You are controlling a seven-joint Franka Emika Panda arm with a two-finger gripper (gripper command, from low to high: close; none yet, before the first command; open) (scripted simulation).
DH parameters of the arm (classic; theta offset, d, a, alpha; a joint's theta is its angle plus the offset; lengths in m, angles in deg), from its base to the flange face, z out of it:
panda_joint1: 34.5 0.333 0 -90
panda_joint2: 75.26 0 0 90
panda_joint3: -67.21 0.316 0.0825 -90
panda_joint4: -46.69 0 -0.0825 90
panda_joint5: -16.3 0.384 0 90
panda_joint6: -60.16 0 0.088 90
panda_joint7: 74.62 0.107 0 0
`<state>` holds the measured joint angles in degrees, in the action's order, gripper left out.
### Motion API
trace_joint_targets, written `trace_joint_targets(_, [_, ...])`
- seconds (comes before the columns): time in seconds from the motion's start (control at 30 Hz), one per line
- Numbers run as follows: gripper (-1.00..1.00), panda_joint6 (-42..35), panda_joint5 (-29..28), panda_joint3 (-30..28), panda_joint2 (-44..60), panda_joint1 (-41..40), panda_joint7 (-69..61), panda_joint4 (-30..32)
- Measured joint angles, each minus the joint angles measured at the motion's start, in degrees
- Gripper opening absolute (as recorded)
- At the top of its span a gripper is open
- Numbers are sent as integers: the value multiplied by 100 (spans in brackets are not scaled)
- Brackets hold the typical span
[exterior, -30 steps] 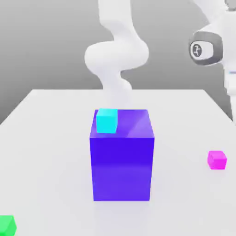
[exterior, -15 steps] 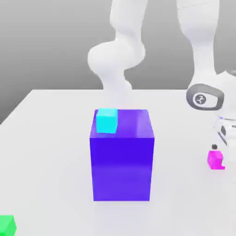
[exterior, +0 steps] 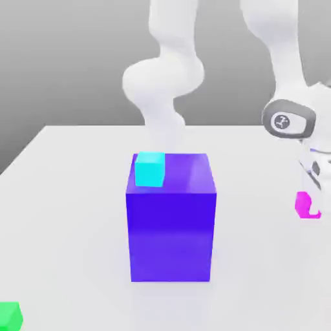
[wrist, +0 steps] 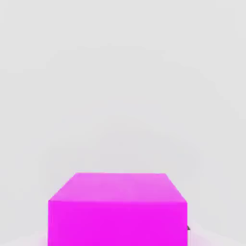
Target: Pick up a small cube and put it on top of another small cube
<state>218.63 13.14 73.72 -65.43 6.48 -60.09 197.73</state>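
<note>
The small magenta cube (exterior: 302, 204) hangs a little above the white table (exterior: 64, 213) at the exterior view's right edge. My gripper (exterior: 312, 207) is shut on it, and the hand partly covers its right side. In the hand view the same magenta cube (wrist: 117, 209) sits close up against the pale table. The small green cube (exterior: 9, 316) lies on the table at the exterior view's lower left corner, far from my gripper.
A big blue block (exterior: 171, 233) stands mid-table between the two cubes, with a small cyan cube (exterior: 149, 169) on its top left corner. The arm's white links (exterior: 165, 84) rise behind it.
My hand came down onto the magenta cube on the table, closed on it, and has now raised it a little off the surface. The other blocks have not moved.
</note>
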Motion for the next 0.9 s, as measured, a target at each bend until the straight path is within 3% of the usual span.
trace_joint_targets(0.43, [-100, -1131, 897, -1760, 834, -2758, -1785, -1538])
trace_joint_targets(0.7, [-100, -1440, 1325, -2521, 973, -4182, -2832, -2247])
trace_joint_targets(0.8, [-100, -1159, 1797, -2508, 1625, -4913, -3407, -2739])
trace_joint_targets(0.83, [100, -1068, 1902, -2465, 1799, -5081, -3520, -2845])
trace_joint_targets(0.9, [100, -1068, 1902, -2465, 1799, -5081, -3520, -2845])
